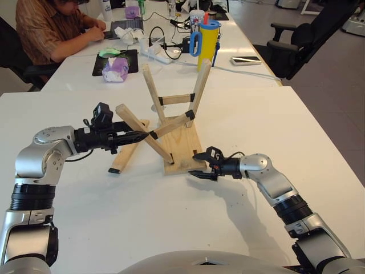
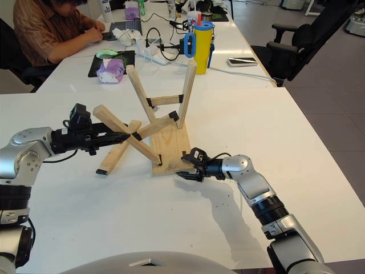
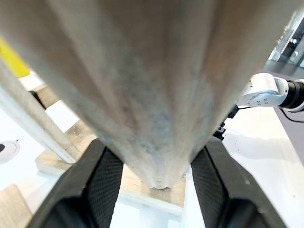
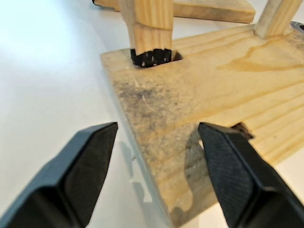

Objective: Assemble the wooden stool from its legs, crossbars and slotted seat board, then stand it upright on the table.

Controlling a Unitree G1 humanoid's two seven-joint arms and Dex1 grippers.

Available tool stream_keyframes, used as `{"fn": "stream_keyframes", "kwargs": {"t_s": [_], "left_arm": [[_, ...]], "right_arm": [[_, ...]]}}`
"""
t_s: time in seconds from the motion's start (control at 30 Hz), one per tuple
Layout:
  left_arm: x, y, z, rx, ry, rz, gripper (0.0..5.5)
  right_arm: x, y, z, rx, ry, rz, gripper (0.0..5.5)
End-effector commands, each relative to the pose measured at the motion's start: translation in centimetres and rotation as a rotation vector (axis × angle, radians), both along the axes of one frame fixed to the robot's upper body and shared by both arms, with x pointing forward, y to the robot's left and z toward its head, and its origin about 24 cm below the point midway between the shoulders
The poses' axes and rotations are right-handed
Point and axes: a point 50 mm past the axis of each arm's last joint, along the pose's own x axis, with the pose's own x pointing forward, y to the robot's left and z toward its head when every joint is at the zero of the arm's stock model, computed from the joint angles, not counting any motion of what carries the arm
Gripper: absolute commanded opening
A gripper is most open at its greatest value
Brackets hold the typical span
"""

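So the seat board (image 1: 185, 151) is lying flat mid-table with two legs (image 1: 153, 91) standing up at its far end. The left gripper (image 1: 142, 137) is pinching a third, tilted leg (image 1: 130, 120), whose black-tipped foot sits crooked in its slot (image 4: 151, 56). The right gripper (image 1: 194, 165) is spread wide around the board's near corner and isn't biting yet. I'd clamp that corner first so the board can't skate, then swing the leg upright and push straight down. Watch the diagonal crossbar (image 1: 171, 124) tied to it, since it'll probably fight you. A loose leg (image 1: 126, 151) lies just beside the board under the left arm, and the yellow bottle (image 1: 208, 43) is well behind.
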Motion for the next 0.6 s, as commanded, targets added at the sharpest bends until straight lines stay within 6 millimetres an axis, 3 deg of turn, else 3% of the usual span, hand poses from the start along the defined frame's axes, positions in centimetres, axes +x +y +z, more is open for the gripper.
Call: {"fn": "stream_keyframes", "kwargs": {"t_s": [0.03,0.17,0.47,0.5,0.6], "left_arm": [[0.7,0.8,0.5,0.177,-0.035,0.013,2.02],[1.0,0.3,0.6,0.281,-0.058,-0.033,2.02],[0.2,-1.9,-2.7,0.334,-0.040,-0.095,2.02],[0.2,-2.1,-2.9,0.324,-0.055,-0.076,2.38],[0.1,-2.0,-3.2,0.296,-0.071,-0.014,2.73]], "right_arm": [[-1.2,0.0,-2.0,-0.064,0.096,0.012,3.16],[-1.3,0.2,-2.0,-0.070,0.104,0.022,3.16],[-1.3,0.7,-2.5,-0.099,0.137,-0.012,3.16],[-1.3,0.8,-2.6,-0.102,0.139,-0.013,3.16],[-1.5,1.1,-2.7,-0.100,0.148,-0.016,3.16]]}}
